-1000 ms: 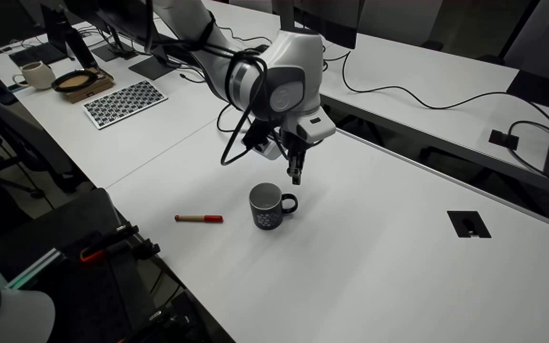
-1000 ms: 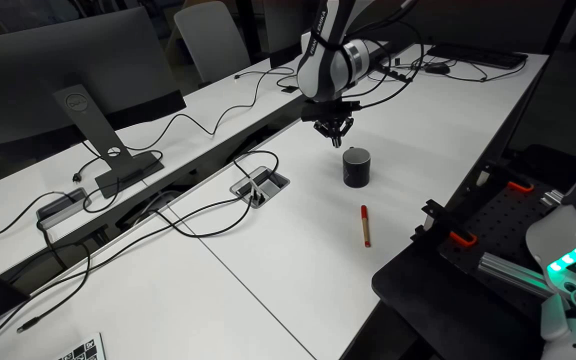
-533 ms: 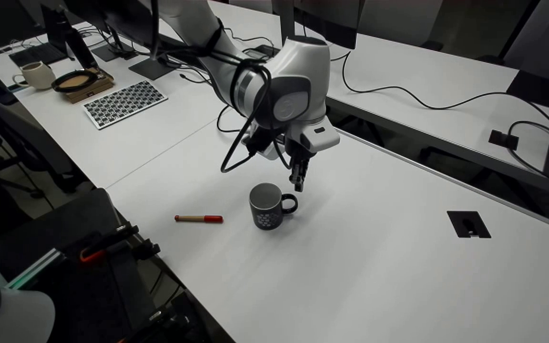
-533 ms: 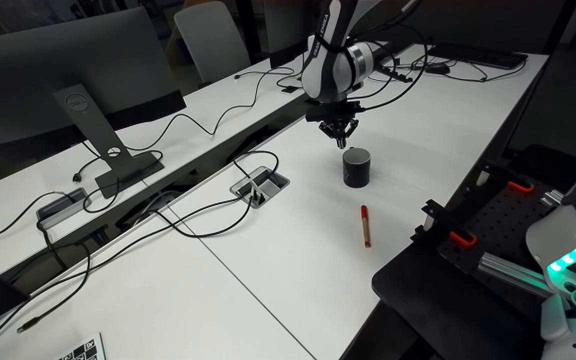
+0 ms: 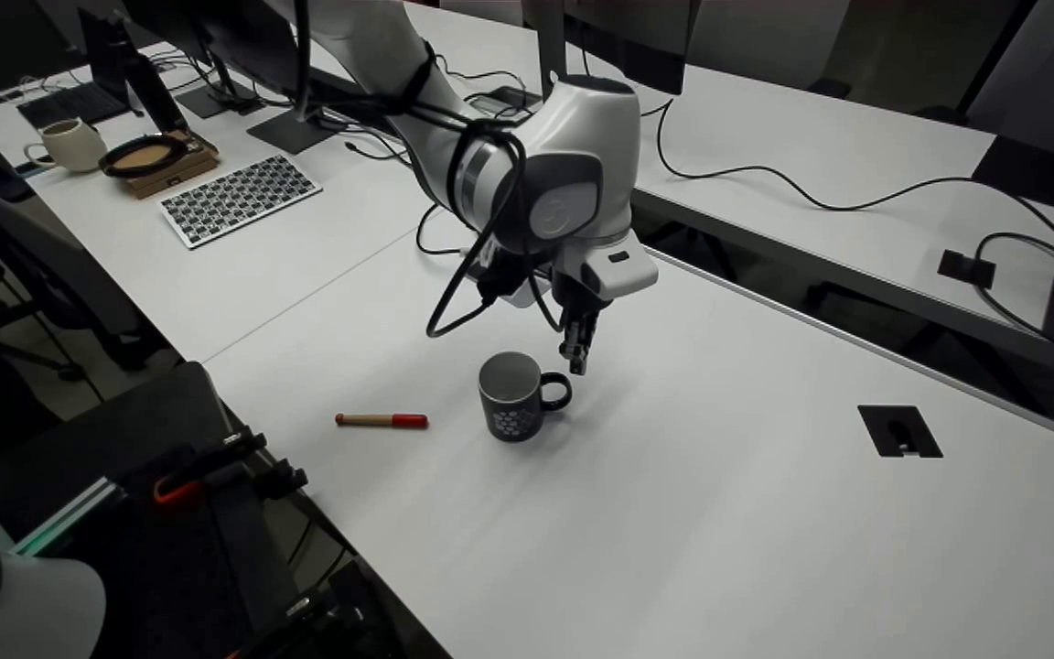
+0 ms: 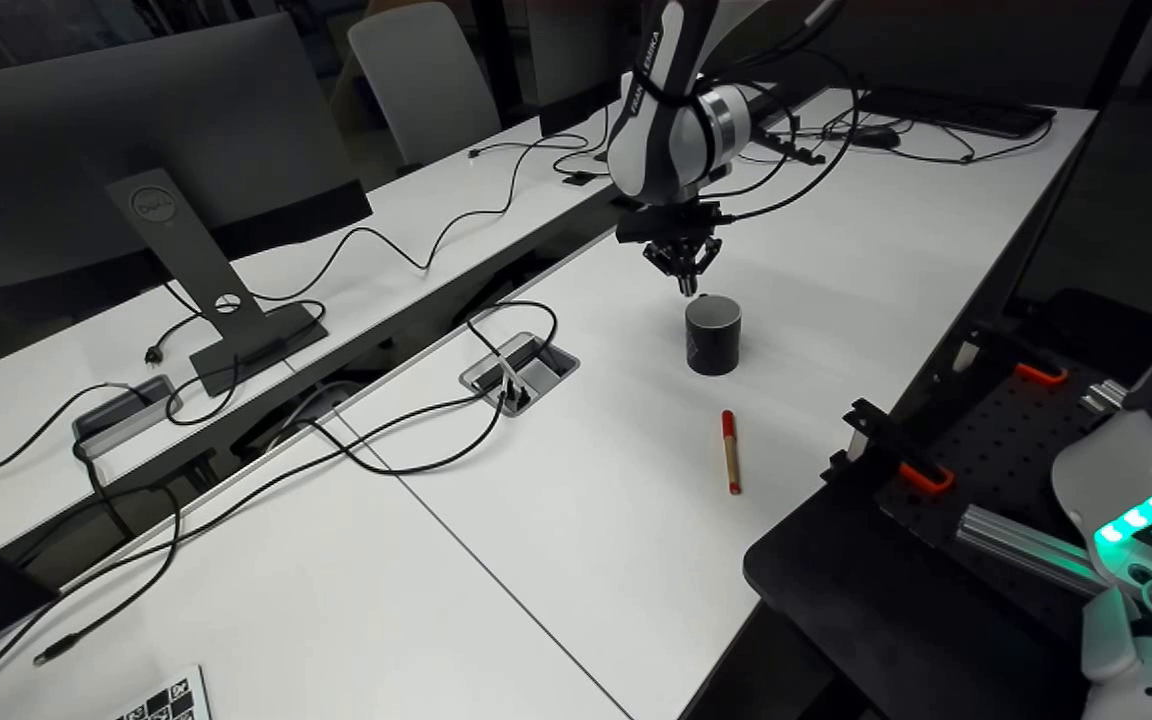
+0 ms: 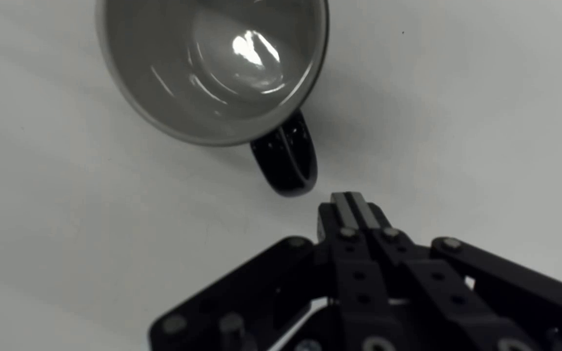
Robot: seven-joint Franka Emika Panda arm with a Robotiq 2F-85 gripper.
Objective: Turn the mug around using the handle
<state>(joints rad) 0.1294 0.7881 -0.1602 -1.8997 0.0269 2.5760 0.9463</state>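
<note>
The dark grey mug (image 5: 510,407) stands upright on the white table and shows in both exterior views (image 6: 713,348). Its light grey inside fills the upper left of the wrist view (image 7: 212,73). The dark handle (image 5: 568,394) sticks out towards my gripper; in the wrist view (image 7: 283,163) it points down and slightly right. In an exterior view it is mostly hidden behind the mug. My gripper (image 7: 351,195) is shut with nothing between its fingertips. The tips (image 5: 577,369) are above the table, just beyond the handle's outer end and apart from it; they also show beside the mug (image 6: 687,290).
A red-and-tan marker pen (image 5: 382,420) lies on the table beside the mug, also in the other view (image 6: 731,452). A cable box (image 6: 521,372) with black cables is set in the table. A keyboard (image 5: 241,199) lies farther off. A cable loop (image 5: 454,320) hangs from the arm.
My gripper has moved slightly right and down, nearer the outer end of the handle, with the motion slowing. It stays shut. The mug and pen have not moved.
</note>
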